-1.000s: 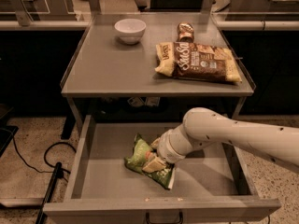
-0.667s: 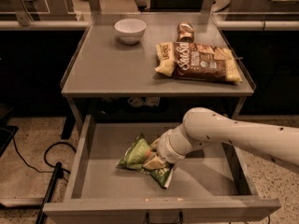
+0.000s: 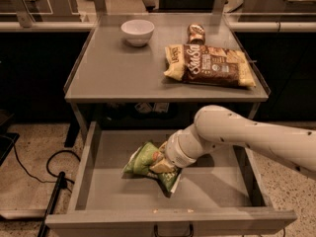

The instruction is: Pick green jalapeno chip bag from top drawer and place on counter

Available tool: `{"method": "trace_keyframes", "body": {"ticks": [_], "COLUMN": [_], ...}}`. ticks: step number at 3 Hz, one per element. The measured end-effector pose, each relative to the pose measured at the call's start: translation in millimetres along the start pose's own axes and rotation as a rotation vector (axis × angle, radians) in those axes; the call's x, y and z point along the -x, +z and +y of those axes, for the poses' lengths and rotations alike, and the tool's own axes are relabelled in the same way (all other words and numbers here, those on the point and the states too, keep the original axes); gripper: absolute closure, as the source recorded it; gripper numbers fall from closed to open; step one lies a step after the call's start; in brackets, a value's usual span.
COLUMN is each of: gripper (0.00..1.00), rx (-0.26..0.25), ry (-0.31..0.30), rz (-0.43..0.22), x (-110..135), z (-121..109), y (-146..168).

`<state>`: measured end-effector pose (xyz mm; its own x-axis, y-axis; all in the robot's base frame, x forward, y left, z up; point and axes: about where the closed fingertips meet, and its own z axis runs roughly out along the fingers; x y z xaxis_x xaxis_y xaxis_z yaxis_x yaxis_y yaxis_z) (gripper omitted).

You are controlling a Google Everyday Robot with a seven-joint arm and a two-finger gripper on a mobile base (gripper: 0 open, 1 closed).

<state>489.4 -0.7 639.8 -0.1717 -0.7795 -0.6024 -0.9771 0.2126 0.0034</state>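
- Found low inside the wide shallow grey metal top drawer [image 3: 88, 181]: the two-finger gripper [image 3: 161, 163], at the end of the thick white arm [image 3: 237, 132], pressed into the small crumpled green foil jalapeno chip bag [image 3: 140, 161].
- Gripper closed, its fingers partly hidden behind the white wrist and the bunched foil.
- Bag right at the gripper, mostly bunched to its left, with one corner hanging below it toward the drawer front. Cannot tell whether resting on the drawer floor or just off it.
- Judged as the step in hand: securing the bag, then lifting it out.
- Confirm a firm hold on a thick fold of foil, not a thin edge. Likely slippery and prone to slide out.
- Raise straight up first, clear of the drawer's low side walls, then out toward the drawer front to avoid the counter edge overhanging above and behind the gripper.
- Carry up and back to the flat grey metal counter [image 3: 118, 70]. Aim for the bare stretch above and left of the gripper.
- Stay short of the small white bowl [image 3: 138, 31] far behind, and left of the large brown-and-yellow chip bag [image 3: 212, 65] above and to the right.
- Set down low; release only once flat.
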Motion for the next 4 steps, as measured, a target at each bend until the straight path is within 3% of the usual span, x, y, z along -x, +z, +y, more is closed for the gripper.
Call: {"method": "trace_keyframes", "body": {"ticks": [1,2,3,4], "gripper": [1.0,1.0,1.0,1.0], "rx": [-0.039,-0.045,-0.044,-0.088], "ry": [0.0,-0.046,-0.046,-0.086], "rz": [-0.007,-0.035,-0.036,-0.073], "x": [38,85,85,116], "z": [-2,-2,-2,-9], "y": [-40,-80,-80,-107]}}
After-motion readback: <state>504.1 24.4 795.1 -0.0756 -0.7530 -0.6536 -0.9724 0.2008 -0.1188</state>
